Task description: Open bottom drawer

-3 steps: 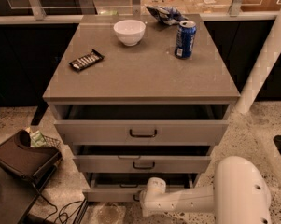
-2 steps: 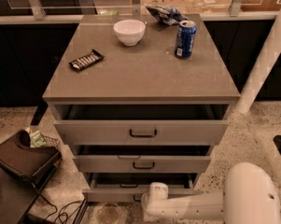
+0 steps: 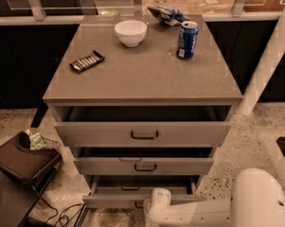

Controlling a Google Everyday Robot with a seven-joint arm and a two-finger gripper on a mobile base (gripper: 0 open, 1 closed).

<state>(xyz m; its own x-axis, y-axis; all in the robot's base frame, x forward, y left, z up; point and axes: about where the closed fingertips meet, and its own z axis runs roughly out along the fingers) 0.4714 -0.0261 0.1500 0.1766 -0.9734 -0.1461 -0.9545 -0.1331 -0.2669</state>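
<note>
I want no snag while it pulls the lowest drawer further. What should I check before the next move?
1. Bottom drawer partly out, interior showing: ok.
2. Gripper at that drawer's front, about mid-width: ok.
3. Hold on the handle: cannot tell, the arm hides it.
4. Middle drawer is out too; whether it crowds the gripper: cannot tell.
5. Floor cables lie near the drawer's corner: not ok, they might snag.
6. Blue can upright on the cabinet top: ok.
</note>
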